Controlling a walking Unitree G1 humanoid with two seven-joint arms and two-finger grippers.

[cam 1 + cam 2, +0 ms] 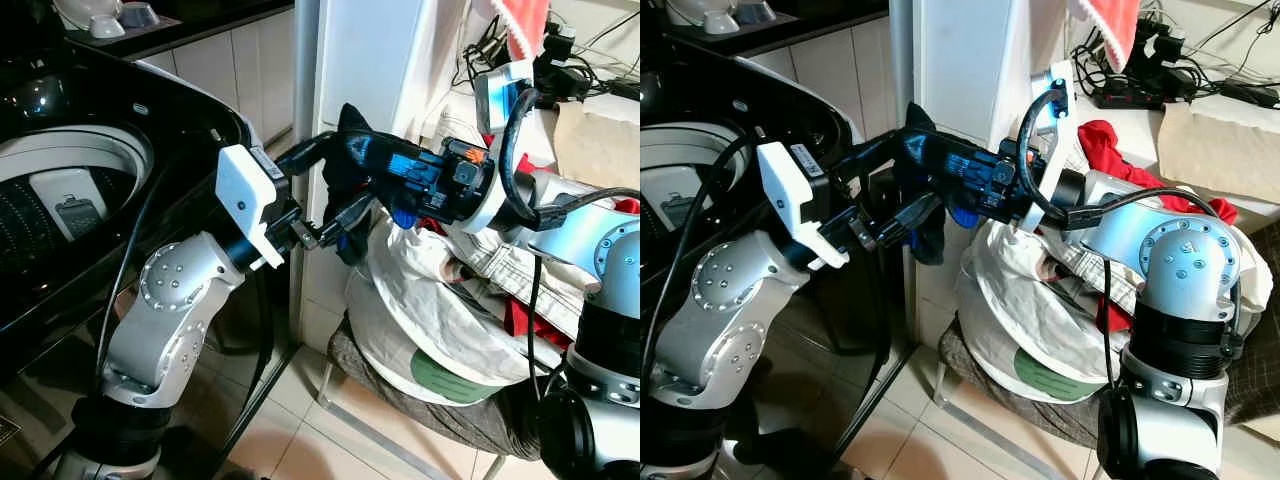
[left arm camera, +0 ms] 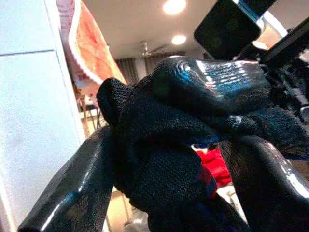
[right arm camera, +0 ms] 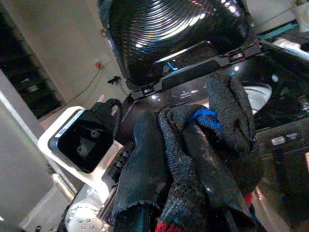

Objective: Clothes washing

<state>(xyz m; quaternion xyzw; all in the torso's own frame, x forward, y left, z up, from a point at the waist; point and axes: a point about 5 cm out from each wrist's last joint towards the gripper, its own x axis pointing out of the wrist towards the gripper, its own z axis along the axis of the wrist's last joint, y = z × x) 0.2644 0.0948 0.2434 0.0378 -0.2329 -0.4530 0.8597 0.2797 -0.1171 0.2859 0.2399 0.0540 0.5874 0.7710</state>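
A black knitted garment (image 1: pixel 352 165) with blue and red trim hangs in the air between my two grippers, beside the white wall edge. My right gripper (image 1: pixel 365 154) reaches in from the right and is shut on it; the cloth (image 3: pixel 227 116) drapes over its fingers (image 3: pixel 145 164). My left gripper (image 1: pixel 325 232) comes up from below left, with its fingers (image 2: pixel 63 193) open wide on either side of the bunched fabric (image 2: pixel 159 159). The black top-loading washing machine (image 1: pixel 150 110) stands at the left with its lid (image 3: pixel 169 29) up and its drum (image 1: pixel 60 190) showing.
A white laundry bag (image 1: pixel 420 300) heaped with pale and red clothes (image 1: pixel 1110 135) sits on a low seat at the right. Behind it is a counter with tangled cables (image 1: pixel 1160 70). A white wall corner (image 1: pixel 310 60) rises between the machine and the bag. The floor is tiled.
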